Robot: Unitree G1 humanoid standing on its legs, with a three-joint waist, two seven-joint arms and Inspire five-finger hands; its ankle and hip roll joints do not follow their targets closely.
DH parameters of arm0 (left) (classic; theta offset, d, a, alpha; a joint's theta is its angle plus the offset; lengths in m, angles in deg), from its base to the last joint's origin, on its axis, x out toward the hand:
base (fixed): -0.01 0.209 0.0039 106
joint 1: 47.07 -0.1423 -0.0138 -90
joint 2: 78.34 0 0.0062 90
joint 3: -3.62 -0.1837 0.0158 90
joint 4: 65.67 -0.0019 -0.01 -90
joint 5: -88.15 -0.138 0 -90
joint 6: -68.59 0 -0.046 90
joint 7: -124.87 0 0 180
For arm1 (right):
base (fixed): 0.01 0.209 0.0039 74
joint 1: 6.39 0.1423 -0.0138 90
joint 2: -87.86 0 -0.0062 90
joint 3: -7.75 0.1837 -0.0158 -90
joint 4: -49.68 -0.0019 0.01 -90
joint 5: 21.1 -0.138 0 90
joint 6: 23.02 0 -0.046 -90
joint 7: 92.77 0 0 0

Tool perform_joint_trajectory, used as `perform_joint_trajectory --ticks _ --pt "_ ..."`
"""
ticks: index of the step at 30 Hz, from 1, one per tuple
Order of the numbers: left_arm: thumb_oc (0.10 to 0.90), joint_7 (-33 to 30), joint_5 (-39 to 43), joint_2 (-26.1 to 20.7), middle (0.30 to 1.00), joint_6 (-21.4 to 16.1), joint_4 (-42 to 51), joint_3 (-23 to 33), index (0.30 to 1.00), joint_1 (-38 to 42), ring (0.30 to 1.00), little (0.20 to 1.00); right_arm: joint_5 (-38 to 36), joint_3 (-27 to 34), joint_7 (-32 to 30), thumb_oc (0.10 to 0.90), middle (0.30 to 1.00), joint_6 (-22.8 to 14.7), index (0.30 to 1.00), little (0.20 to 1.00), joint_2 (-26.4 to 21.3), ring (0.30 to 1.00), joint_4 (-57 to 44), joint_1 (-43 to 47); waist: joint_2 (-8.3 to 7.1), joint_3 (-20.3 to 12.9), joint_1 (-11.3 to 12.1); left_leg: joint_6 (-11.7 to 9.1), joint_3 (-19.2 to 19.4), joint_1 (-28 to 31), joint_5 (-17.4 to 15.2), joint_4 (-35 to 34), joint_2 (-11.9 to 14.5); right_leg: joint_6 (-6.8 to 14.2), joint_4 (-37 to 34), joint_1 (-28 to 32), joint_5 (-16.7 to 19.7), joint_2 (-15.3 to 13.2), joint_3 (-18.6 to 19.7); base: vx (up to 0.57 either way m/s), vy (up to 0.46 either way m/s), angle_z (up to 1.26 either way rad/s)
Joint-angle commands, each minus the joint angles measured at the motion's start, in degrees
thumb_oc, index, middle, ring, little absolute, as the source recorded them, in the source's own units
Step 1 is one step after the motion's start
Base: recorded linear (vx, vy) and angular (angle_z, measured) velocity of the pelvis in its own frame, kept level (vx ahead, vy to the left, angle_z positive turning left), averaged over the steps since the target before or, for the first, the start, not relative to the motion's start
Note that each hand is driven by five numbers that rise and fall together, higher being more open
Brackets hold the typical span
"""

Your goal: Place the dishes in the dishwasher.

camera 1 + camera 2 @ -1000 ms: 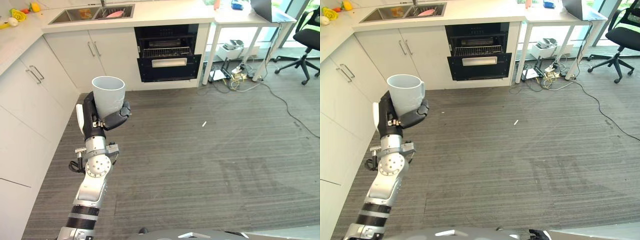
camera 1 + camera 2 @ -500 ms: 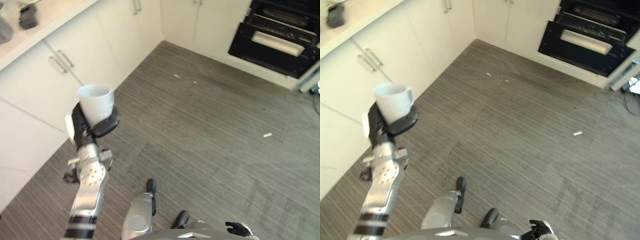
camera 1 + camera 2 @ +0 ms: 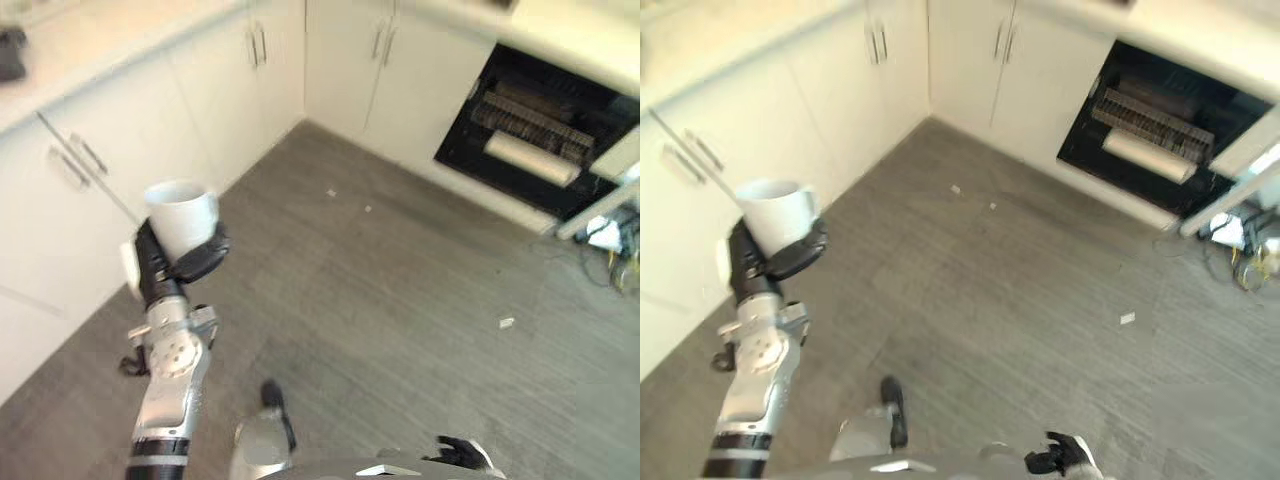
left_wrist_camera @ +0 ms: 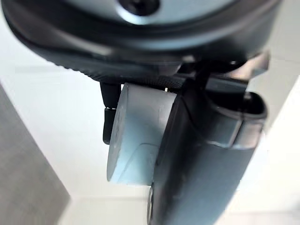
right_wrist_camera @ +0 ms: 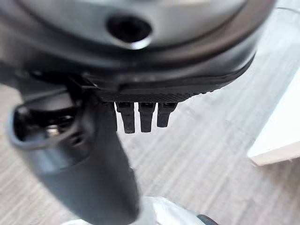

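While I look down through the head camera, my left hand [image 3: 178, 262] sits at the left of the frame, raised above the grey striped floor [image 3: 400, 300]. Its dark fingers [image 3: 205, 258] and thumb are curled round a white mug [image 3: 182, 216], which stands upright with its open mouth facing up. In the left wrist view the mug's pale side [image 4: 136, 136] lies pressed against the dark thumb, with fingertips wrapping its far edge, so I read this hand as gripping the mug.

White cabinets [image 3: 120, 150] with slim bar handles run along the left side and across the top of the frame, under a pale bench [image 3: 60, 70]. At the upper right an open dishwasher [image 3: 530, 140] shows as a dark cavity in the cabinet run, with a wire rack [image 3: 525, 118] inside and its door hanging open below. The mug is well apart from the dishwasher, across a wide stretch of floor. A small white scrap [image 3: 507, 322] lies on the floor at the right of centre.

My right hand [image 3: 1055, 460] appears low at the bottom edge, dark and small. In the right wrist view its fingers [image 5: 145, 117] hang short and bent over the floor, holding nothing.
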Motion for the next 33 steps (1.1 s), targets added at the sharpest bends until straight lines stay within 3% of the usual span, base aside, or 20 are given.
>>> perform_joint_trajectory --ticks 1,3,5,6,8,10,12,13,14,15,17,19,21,23,24,25,26,28,30,33 --pt "0.4 0.2 -5.8 -3.8 0.3 -6.1 7.8 2.8 0.3 4.7 0.3 0.3 -2.2 -1.6 0.6 0.8 0.9 -0.9 0.9 0.9 2.5 0.9 -2.6 2.6 5.77 0.4 -3.7 -3.0 -6.1 5.7 0.9 -9.4 2.2 0.3 -12.9 -6.5 2.7 11.8 4.2 0.56 0.173 0.45" --pt "0.4 0.2 -5.7 -3.9 0.3 -6.2 7.4 2.5 0.3 5.4 0.3 0.3 -2.6 -1.8 0.4 0.8 0.9 -0.9 0.9 0.9 2.6 0.9 -2.9 2.6 6.31 0.7 -5.1 -3.4 -6.6 6.4 0.6 -9.4 2.2 -0.5 -16.5 -9.2 2.1 12.3 3.4 0.39 0.012 0.07" --pt "0.4 0.8 -5.2 -3.5 0.3 -6.8 6.4 1.5 0.3 6.2 0.3 0.3 -2.6 -2.5 0.7 0.8 0.9 -0.9 0.9 0.9 2.5 0.9 -2.8 2.5 5.5 0.1 -7.2 -4.6 -7.6 8.7 -1.8 -9.4 0.8 -2.2 -30.7 -9.6 -0.9 11.3 2.7 0.58 -0.114 0.47" --pt "0.4 1.2 -4.4 -3.1 0.3 -7.0 5.8 1.1 0.3 6.4 0.3 0.3 -2.1 -2.9 0.8 0.8 0.9 -0.6 0.9 0.9 2.4 0.9 -2.1 2.0 5.0 -0.4 -8.2 -5.6 -7.9 10.4 -3.2 -9.4 0.3 -2.9 -42.8 -9.2 0.3 10.7 1.2 0.43 -0.128 0.52" --pt "0.4 1.6 -3.8 -2.6 0.3 -7.0 5.3 0.7 0.3 6.5 0.3 0.3 -1.7 -3.0 0.9 0.8 0.9 -0.4 0.9 0.9 2.3 0.9 -1.3 1.3 4.69 -1.2 -9.1 -6.5 -8.2 12.1 -5.0 -9.4 -0.1 -2.7 -51.7 -9.5 1.3 10.5 -0.1 0.44 -0.13 0.36" --pt "0.4 2.7 -4.8 -2.8 0.3 -6.7 4.7 -0.4 0.3 7.5 0.3 0.3 -2.1 -1.9 0.9 0.8 0.9 0.4 0.9 0.9 2.2 0.9 1.1 -0.2 5.0 -2.0 -10.0 -7.9 -8.4 16.3 -7.1 -9.3 0.3 -2.1 -53.8 -8.6 3.4 9.2 -2.5 0.67 -0.197 0.34" --pt "0.4 3.0 -5.9 -2.5 0.3 -6.6 3.6 -1.3 0.3 8.0 0.3 0.3 -2.8 -1.3 1.3 0.8 0.9 0.8 0.9 0.9 1.9 0.9 3.1 -1.2 4.91 -2.9 -10.7 -9.0 -10.1 16.3 -6.2 -0.6 1.0 -4.3 -53.4 -5.8 2.8 10.8 -0.2 0.46 -0.242 -0.01" --pt "0.4 3.0 -5.1 -1.9 0.3 -6.8 2.6 -1.7 0.3 8.3 0.3 0.3 -2.8 -1.0 1.5 0.8 0.9 0.8 0.9 0.9 1.1 0.9 3.6 -1.6 4.78 -2.7 -11.1 -10.2 -10.4 13.7 -4.3 8.7 2.2 -6.0 -53.6 -3.8 1.9 11.7 1.0 0.22 -0.165 -0.26" --pt "0.4 3.0 -5.1 -1.9 0.3 -6.8 2.6 -1.7 0.3 8.3 0.3 0.3 -2.8 -1.0 1.5 0.8 0.9 0.8 0.9 0.9 1.1 0.9 3.6 -1.6 4.78 -2.7 -11.1 -10.2 -10.4 13.7 -4.3 8.7 2.2 -6.0 -53.6 -3.8 1.9 11.7 1.0 0.35 -0.356 -0.51" --pt "0.4 3.5 -3.0 -1.1 0.3 -7.3 3.2 -1.3 0.3 7.9 0.3 0.3 -3.4 0.4 1.8 0.8 0.9 1.0 0.9 0.9 0.1 0.9 4.5 -2.4 3.64 -2.7 -11.3 -13.4 -8.1 8.7 1.2 24.9 6.9 -9.0 -55.9 0.3 -0.1 12.6 0.0 0.34 -0.323 -0.35" --pt "0.4 4.0 -2.9 -1.5 0.3 -7.5 4.0 -1.7 0.3 8.5 0.3 0.3 -4.5 0.6 1.3 0.8 0.9 0.6 0.9 0.9 -1.3 0.9 3.7 -1.5 1.67 -1.0 -8.6 -15.2 -9.6 2.5 2.3 36.8 5.6 -10.2 -58.5 4.7 -1.5 12.9 1.5 0.38 -0.284 -0.25" --pt "0.4 3.6 -2.9 -2.0 0.3 -7.0 4.1 -2.1 0.3 9.6 0.3 0.3 -5.9 0.7 0.2 0.8 0.9 -0.1 0.9 0.9 -2.0 0.9 1.2 -0.4 0.22 -0.7 -8.0 -14.6 -7.9 -1.7 2.5 34.9 7.6 -10.0 -60.0 7.1 -1.6 12.6 1.7 0.31 -0.085 -0.67" --pt "0.4 3.0 -2.8 -1.9 0.3 -6.8 4.4 -2.0 0.3 10.2 0.3 0.3 -8.5 1.7 -0.4 0.8 0.9 -1.1 0.9 0.9 -2.6 0.9 -2.5 -0.1 0.96 -0.4 -7.5 -14.0 -6.9 -3.1 1.9 27.6 10.7 -9.2 -61.4 9.5 -2.5 13.6 3.0 0.36 0.127 -0.92" --pt "0.4 2.9 -3.0 -1.6 0.3 -6.7 4.2 -1.7 0.3 10.3 0.3 0.3 -8.8 1.8 -0.2 0.8 0.9 -1.3 0.9 0.9 -2.8 0.9 -3.7 0.2 1.35 -0.7 -7.1 -13.3 -6.8 -1.3 2.3 19.8 11.1 -8.2 -61.7 10.0 -2.5 13.2 4.1 0.36 0.243 -0.85" --pt "0.4 2.4 -3.4 -1.1 0.3 -6.5 3.9 -1.7 0.3 10.7 0.3 0.3 -7.1 0.2 -0.5 0.8 0.9 -1.6 0.9 0.9 -3.7 0.9 -6.7 1.3 3.1 -1.6 -6.1 -13.1 -12.9 -0.1 2.5 4.3 11.5 -6.1 -62.2 11.5 -4.1 13.0 6.9 0.48 0.328 -0.95" --pt "0.4 2.1 -3.7 -0.8 0.3 -6.4 3.7 -1.7 0.3 10.6 0.3 0.3 -6.2 -0.6 -0.9 0.8 0.9 -1.7 0.9 0.9 -4.1 0.9 -7.7 1.6 3.9 -2.1 -4.8 -13.0 -18.8 0.5 4.9 -2.9 10.6 -5.7 -62.4 11.8 -4.3 13.1 9.3 0.52 0.322 -0.91" --pt "0.4 2.1 -3.7 -0.7 0.3 -6.4 3.7 -1.7 0.3 10.6 0.3 0.3 -6.2 -0.6 -0.9 0.8 0.9 -1.6 0.9 0.9 -4.1 0.9 -7.7 1.5 3.86 -2.2 -4.9 -13.1 -18.8 1.2 4.8 -3.7 10.5 -5.7 -62.6 12.2 -4.7 13.0 9.2 0.32 0.147 -1.0" --pt "0.4 2.5 -4.1 0.3 0.3 -6.3 2.9 -2.9 0.3 11.0 0.3 0.3 -5.4 -0.8 -1.0 0.8 0.9 -1.6 0.9 0.9 -4.8 0.9 -9.8 1.3 5.19 -3.5 -5.2 -15.3 -29.1 0.6 6.3 -8.1 9.1 -4.8 -62.8 13.0 -5.0 12.9 15.1 0.37 0.19 -1.6" --pt "0.4 3.2 -3.7 0.7 0.3 -6.1 2.8 -3.8 0.3 10.2 0.3 0.3 -6.0 0.3 -0.9 0.8 0.9 -1.4 0.9 0.9 -3.9 0.9 -9.2 0.2 5.51 -4.2 -7.4 -14.8 -25.8 2.6 4.4 -8.8 9.1 -4.2 -62.4 11.9 -5.0 12.1 17.3 0.19 0.244 -1.24" --pt "0.4 4.1 -4.7 -0.7 0.3 -5.9 3.6 -3.8 0.3 9.4 0.3 0.3 -5.5 0.4 -1.1 0.8 0.9 -1.2 0.9 0.9 -3.6 0.9 -10.6 -0.6 5.45 -4.9 -7.8 -13.5 -24.2 3.7 3.5 -9.4 7.7 -3.3 -60.9 9.7 -4.3 11.1 19.5 0.09 0.253 -0.83"
